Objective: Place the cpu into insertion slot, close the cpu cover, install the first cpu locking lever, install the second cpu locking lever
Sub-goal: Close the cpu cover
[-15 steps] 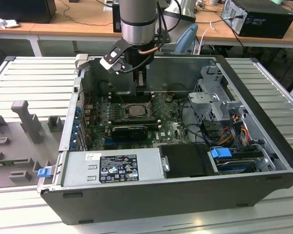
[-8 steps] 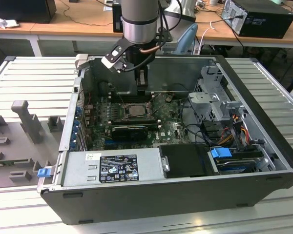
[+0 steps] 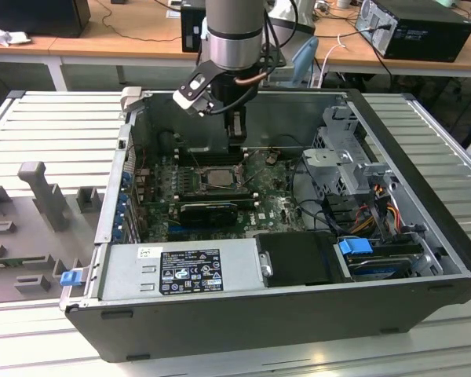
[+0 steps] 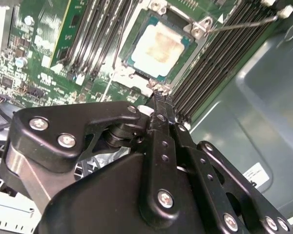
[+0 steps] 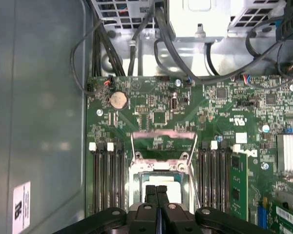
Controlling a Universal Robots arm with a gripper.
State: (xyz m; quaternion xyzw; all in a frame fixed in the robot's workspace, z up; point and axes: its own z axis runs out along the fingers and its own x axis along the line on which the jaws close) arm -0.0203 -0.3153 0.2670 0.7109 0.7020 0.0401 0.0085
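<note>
Metal plate, apparently the raised cpu cover [image 4: 128, 73], stands open beside the seated cpu [image 4: 158, 46]; the gripper [image 4: 159, 95], pinched together and empty, hovers at its corner, so the thin locking lever [image 4: 244, 22] wants slow, square pressure without slipping.

One gripper [image 5: 156, 189]; just off its tips, one cpu [image 4: 158, 46] in one insertion slot [image 4: 179, 66], two banks of memory slots [image 5: 107, 180] flanking, one coin cell battery [image 5: 118, 99] farther beyond.

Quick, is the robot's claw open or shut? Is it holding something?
Gripper: shut, holding nothing, its tip close by the cpu.
</note>
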